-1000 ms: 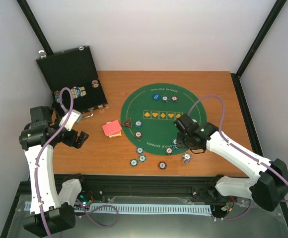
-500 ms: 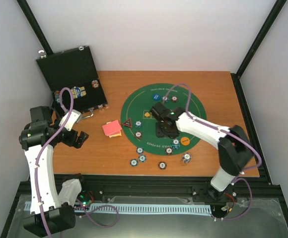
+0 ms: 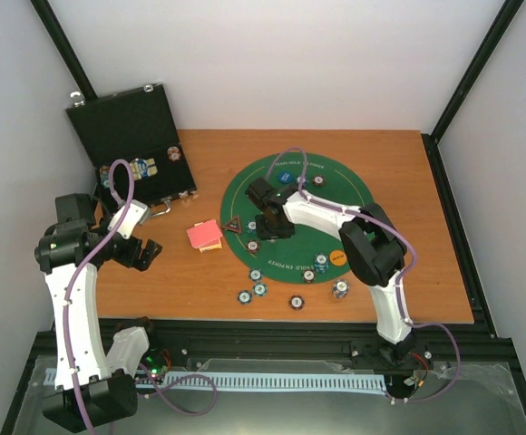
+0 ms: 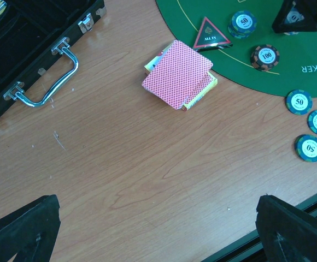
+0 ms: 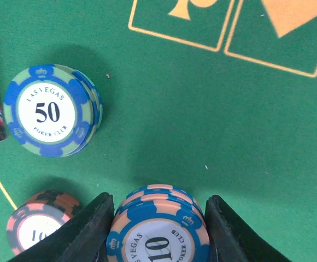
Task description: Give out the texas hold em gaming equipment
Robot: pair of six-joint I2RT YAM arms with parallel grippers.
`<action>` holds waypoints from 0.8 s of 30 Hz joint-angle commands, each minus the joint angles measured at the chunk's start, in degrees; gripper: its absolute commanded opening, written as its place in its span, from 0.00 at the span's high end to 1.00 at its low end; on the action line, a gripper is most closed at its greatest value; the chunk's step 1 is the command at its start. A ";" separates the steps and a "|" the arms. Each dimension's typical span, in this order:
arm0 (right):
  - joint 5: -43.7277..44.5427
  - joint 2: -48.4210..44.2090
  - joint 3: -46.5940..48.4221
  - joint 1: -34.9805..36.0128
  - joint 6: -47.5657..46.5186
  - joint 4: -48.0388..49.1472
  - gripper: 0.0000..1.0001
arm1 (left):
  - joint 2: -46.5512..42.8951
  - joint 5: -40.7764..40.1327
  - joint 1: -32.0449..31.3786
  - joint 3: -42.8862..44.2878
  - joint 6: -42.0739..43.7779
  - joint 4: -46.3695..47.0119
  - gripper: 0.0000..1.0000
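Wooden bench point(image 4: 120, 174), left to right: my left claw point(image 3: 143, 251) hangs wide open near the red-backed cards point(image 4: 177, 75). My right claw point(image 3: 265, 220) pinches a stack of 10-marked chips point(image 5: 158, 229) over the green mat point(image 5: 213, 125). Mid-placement, I reckon, so next up is setting it down gently, then letting go. White walls, black frame around.

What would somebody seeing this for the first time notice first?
The round green poker mat in the middle of the wooden table draws the eye first. Over its left part the right gripper clamps a 10 chip stack between its jaws. Left of the mat lie red-backed cards, and an open black case stands at the far left corner.
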 commanded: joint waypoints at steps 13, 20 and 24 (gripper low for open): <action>-2.47 5.53 4.13 1.14 -1.15 1.50 0.80 | -0.35 0.20 0.13 1.00 0.33 0.05 0.00; -2.68 5.37 2.68 1.23 -0.95 1.64 0.66 | -0.47 0.09 0.10 1.03 0.54 -0.09 0.00; -1.62 3.74 3.49 1.16 -1.32 0.18 0.49 | -0.52 0.26 0.11 1.06 0.46 -0.16 0.00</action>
